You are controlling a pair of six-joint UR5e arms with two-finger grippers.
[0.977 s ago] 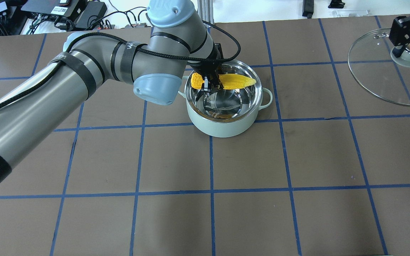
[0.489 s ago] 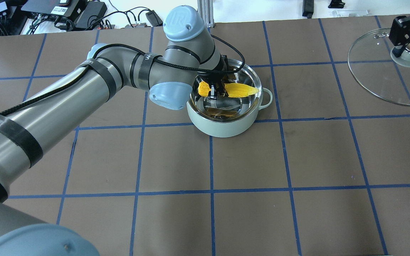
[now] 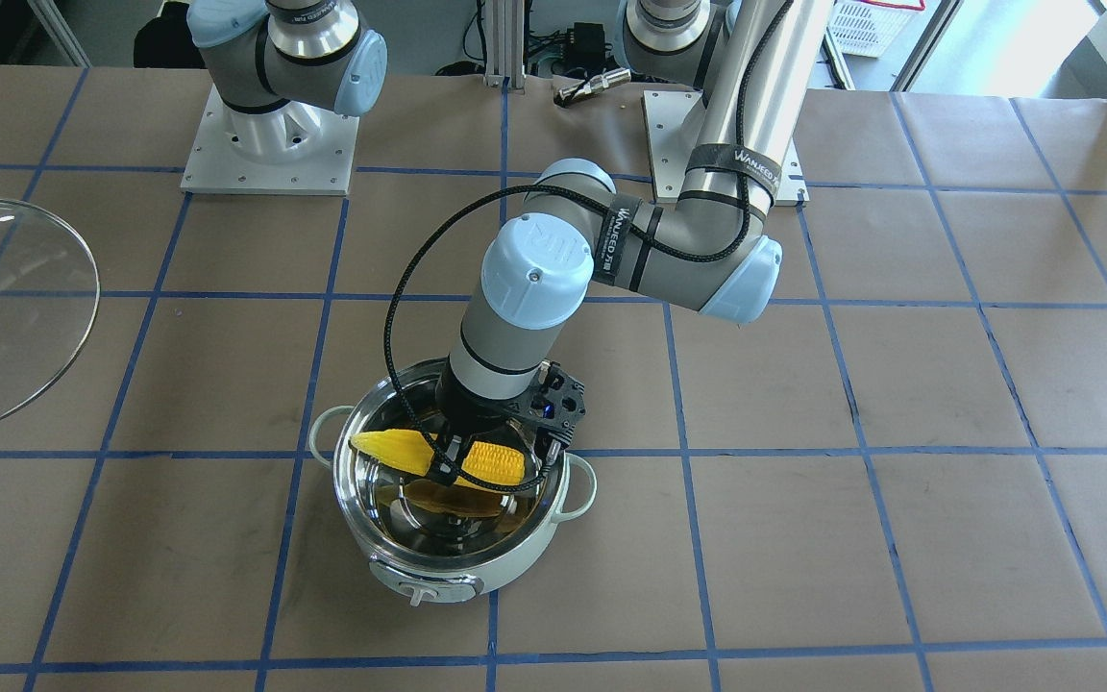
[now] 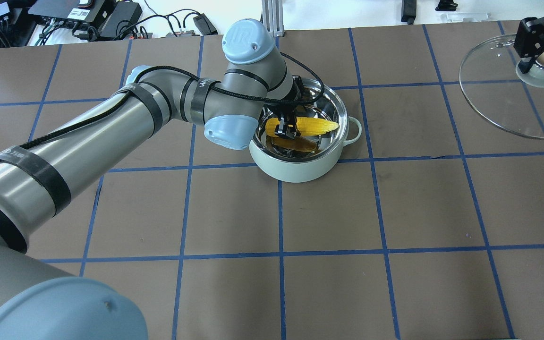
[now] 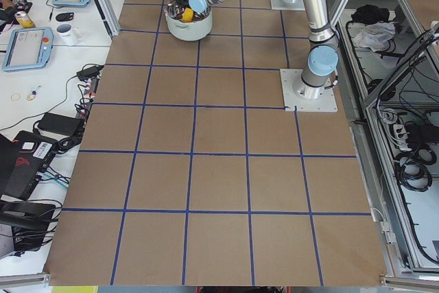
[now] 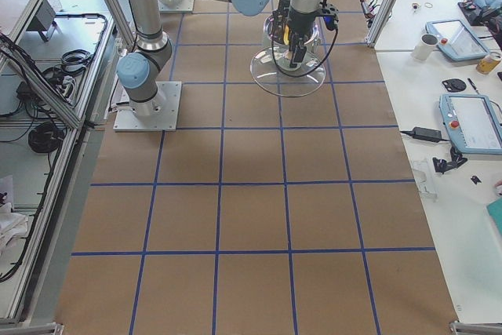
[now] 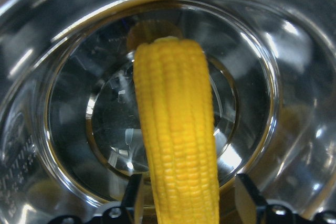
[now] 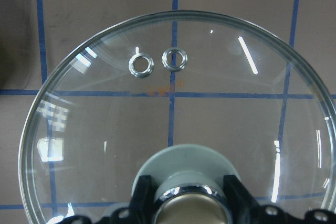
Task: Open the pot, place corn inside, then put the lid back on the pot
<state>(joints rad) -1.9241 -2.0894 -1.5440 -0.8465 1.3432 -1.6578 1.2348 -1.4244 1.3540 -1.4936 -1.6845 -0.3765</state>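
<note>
The mint-green pot (image 4: 300,167) stands open on the table, also in the front view (image 3: 515,562). My left gripper (image 4: 287,130) is opening around the yellow corn (image 4: 312,125), which is level inside the pot, low over the steel bottom. The corn shows in the front view (image 3: 400,448) and the left wrist view (image 7: 178,145), its tip pointing away. My right gripper (image 4: 536,45) is shut on the knob of the glass lid (image 4: 498,99) and holds it up at the far right. The lid fills the right wrist view (image 8: 173,129).
The pot's control knob (image 3: 418,596) faces the operators' side. Cables and electronics (image 4: 88,19) lie beyond the table's far edge. The left arm (image 4: 111,127) stretches across the left half of the table. Brown mat with blue grid lines covers the table (image 4: 328,293).
My left gripper has gone down into the pot with the corn, which now sits below the rim. The lid in my right gripper has hardly moved.
</note>
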